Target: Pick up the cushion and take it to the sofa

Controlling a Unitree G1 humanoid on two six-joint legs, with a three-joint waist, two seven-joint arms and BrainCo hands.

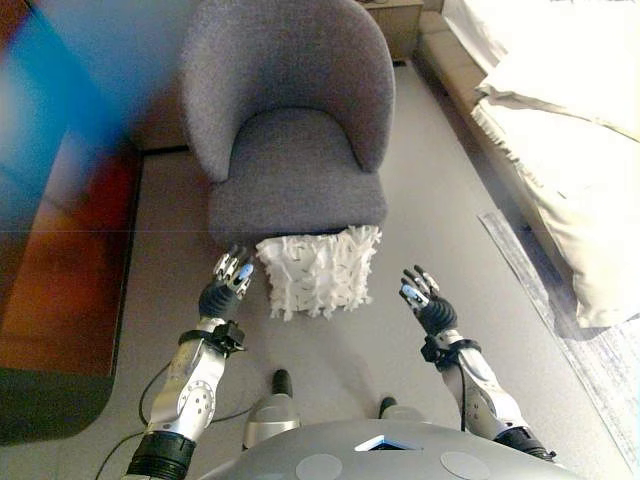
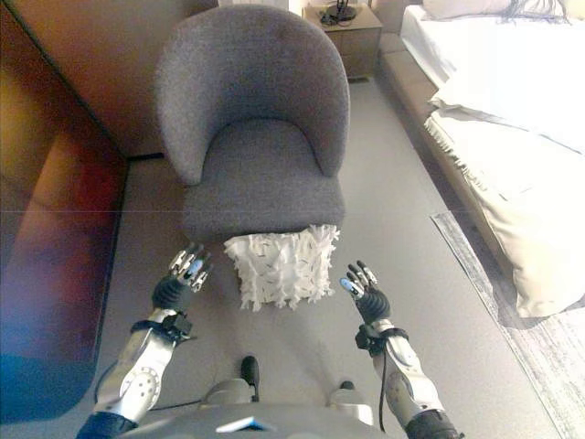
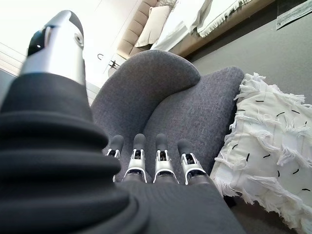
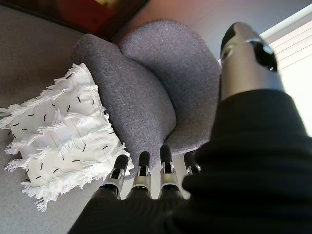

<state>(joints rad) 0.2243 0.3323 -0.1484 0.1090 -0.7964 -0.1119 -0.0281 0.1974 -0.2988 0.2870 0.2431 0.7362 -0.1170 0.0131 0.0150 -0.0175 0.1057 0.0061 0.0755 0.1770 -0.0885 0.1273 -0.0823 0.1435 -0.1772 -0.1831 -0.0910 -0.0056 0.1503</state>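
A white fringed cushion [image 1: 318, 271] with small black dashes stands on the grey floor, leaning against the front of a grey armchair [image 1: 290, 130]. It also shows in the left wrist view [image 3: 268, 156] and the right wrist view [image 4: 63, 141]. My left hand [image 1: 228, 280] is open just left of the cushion, not touching it. My right hand [image 1: 425, 297] is open a little to the cushion's right, apart from it. Both hands are empty.
A bed with pale bedding [image 1: 560, 120] runs along the right side. A wooden nightstand [image 2: 345, 32] stands behind the armchair. A dark wooden cabinet [image 2: 46, 256] lies along the left. A patterned rug edge [image 1: 590, 340] lies at the right.
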